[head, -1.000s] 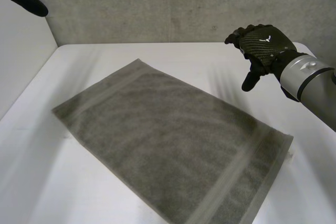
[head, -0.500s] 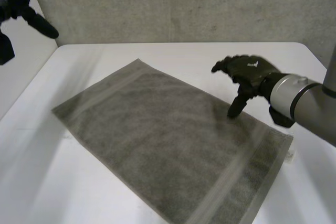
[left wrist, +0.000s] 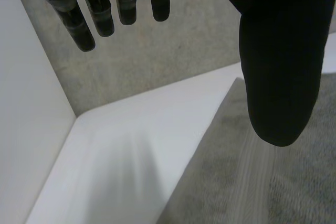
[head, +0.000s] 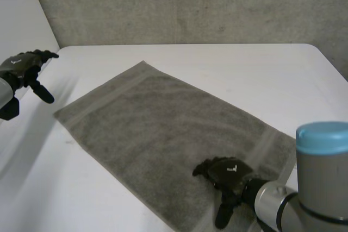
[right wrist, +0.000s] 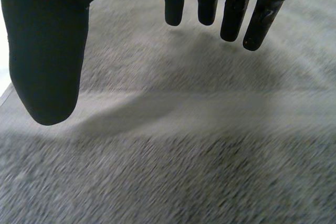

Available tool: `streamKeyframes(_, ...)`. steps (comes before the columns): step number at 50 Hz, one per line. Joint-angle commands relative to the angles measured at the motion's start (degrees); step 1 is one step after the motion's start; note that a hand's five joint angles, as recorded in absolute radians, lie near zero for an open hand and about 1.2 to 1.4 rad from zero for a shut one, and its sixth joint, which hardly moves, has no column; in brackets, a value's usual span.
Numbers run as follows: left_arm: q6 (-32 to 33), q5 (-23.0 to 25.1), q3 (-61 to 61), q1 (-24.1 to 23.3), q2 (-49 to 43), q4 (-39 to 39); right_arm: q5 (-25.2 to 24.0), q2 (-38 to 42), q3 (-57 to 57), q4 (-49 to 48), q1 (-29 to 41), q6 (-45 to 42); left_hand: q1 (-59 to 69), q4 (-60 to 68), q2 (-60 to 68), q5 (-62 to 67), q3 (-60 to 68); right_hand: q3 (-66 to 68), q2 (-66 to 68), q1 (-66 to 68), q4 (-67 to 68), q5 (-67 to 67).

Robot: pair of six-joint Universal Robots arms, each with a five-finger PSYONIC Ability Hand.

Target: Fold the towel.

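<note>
A grey-green towel [head: 163, 134] lies flat and slanted across the white table [head: 261, 69]. My right hand [head: 228, 173] hovers low over the towel's near right part, beside a woven band, with fingers [right wrist: 231, 3] straight, thumb apart, open and empty above the towel [right wrist: 168, 145]. My left hand [head: 22, 68] hangs over the table's left edge, short of the towel's left corner. Its fingers [left wrist: 105, 9] are straight and hold nothing; bare table lies beneath its thumb.
A concrete wall [head: 190, 6] runs behind the table, and a white side panel [head: 22, 20] stands at the left. Bare table surrounds the towel at the back and far right.
My right hand swept from high at the back right down to the towel's near right part. My left hand dropped from the upper left to the table's left edge. The towel stayed put.
</note>
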Motion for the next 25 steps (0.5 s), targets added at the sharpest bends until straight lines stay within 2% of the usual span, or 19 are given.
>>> streamKeyframes(1,-0.1,-0.5,0.2,0.2,-2.9,1.8,-0.2,-1.7,5.8,-4.1,0.2,-2.7,0.3,0.7,0.8,-1.2,0.7,-2.2,-3.3,-2.0,-3.3,-2.8)
streamKeyframes(17,-0.2,-0.5,-0.8,-0.3,-3.0,2.0,0.0,-3.8,11.9,-12.2,6.3,-3.9,0.3,0.7,0.8,-1.2,0.7,-2.2,-3.3,-2.0,-3.3,-2.8)
streamKeyframes(25,-0.2,-0.6,-1.2,-0.6,-3.0,2.0,-0.3,-4.9,12.5,-12.4,8.6,-3.9,0.2,0.6,0.7,-1.4,0.5,-2.2,-3.3,-2.0,-3.3,-2.8)
